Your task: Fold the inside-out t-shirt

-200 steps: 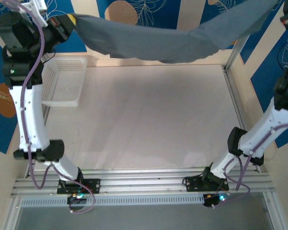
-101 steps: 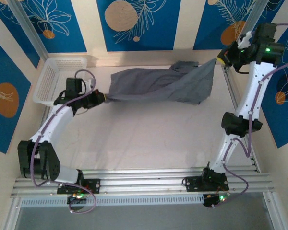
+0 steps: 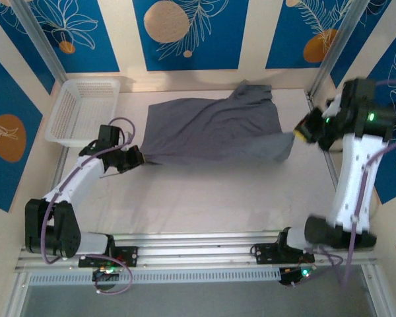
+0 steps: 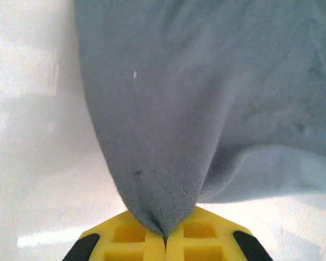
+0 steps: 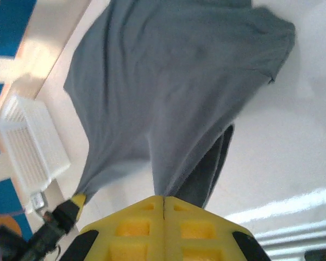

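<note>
Plain slate-grey soft-cloth t-shirt (image 3: 211, 129) lies spread along the far edge of the white table (image 3: 204, 198), far-right part rumpled. The left end effector (image 3: 140, 157) and right end effector (image 3: 297, 134) are each clamped on a near corner. No fold made yet.

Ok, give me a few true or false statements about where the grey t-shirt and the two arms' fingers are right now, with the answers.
1. The left fingers are shut on an edge of the t-shirt. True.
2. The t-shirt lies inside the white basket. False: it lies on the table, apart from the white basket.
3. The right fingers stand open above the cloth. False: they are shut on the t-shirt's right-hand edge.
4. The t-shirt spans between the two arms. True.
</note>
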You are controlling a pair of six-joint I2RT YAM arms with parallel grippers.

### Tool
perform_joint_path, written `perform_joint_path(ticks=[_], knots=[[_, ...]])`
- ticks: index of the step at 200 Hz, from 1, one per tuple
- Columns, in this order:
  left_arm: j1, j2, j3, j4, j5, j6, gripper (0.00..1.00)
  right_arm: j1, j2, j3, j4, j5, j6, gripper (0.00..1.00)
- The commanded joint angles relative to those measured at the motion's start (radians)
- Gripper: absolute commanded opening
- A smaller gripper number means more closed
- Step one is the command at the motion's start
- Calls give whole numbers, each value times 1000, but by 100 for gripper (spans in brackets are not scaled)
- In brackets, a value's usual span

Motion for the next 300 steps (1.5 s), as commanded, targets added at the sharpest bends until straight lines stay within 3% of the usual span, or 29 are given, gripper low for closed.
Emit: perform_joint_path(ticks=[1, 34, 45, 87, 104, 118, 140, 152, 164, 178, 201, 238, 268, 300], knots=[[-25, -55, -55, -35, -20, -38, 0, -14, -212, -328, 119, 45, 212, 0], [-54, -172, -145, -44, -111, -87, 0, -70, -531, -686, 300, 19, 412, 0], [-58, -221, -175, -48, -149, -101, 7, -88, -591, -722, 323, 45, 414, 0], [-58, -457, -214, -129, -369, -124, 46, -113, -665, -652, 346, 249, 382, 40], [-59, -508, -178, -106, -362, -117, 49, -113, -680, -641, 485, 224, 356, 45], [-68, -488, -136, -45, -304, -109, 49, -112, -655, -657, 634, 134, 327, 46], [-161, -330, -24, 37, -291, -78, 48, -75, -491, -705, 818, -50, 317, 39], [-218, -189, 72, 39, -309, -52, 41, -5, -359, -713, 855, -48, 310, 30], [-250, -40, 156, 32, -343, -43, 27, 83, -227, -716, 916, -16, 251, 24], [-251, 125, 254, -5, -397, -50, 0, 150, -63, -686, 927, 46, 200, 13], [-232, 352, 398, -25, -443, -37, 0, 175, 208, -622, 927, 76, 149, 0], [-188, 644, 637, -78, -512, -63, 0, 180, 472, -560, 977, 114, 164, 0], [-156, 827, 782, -61, -466, -99, 0, 174, 604, -503, 974, 190, 212, 0], [-126, 991, 946, -69, -424, -138, 0, 172, 768, -352, 901, 184, 251, 0]])
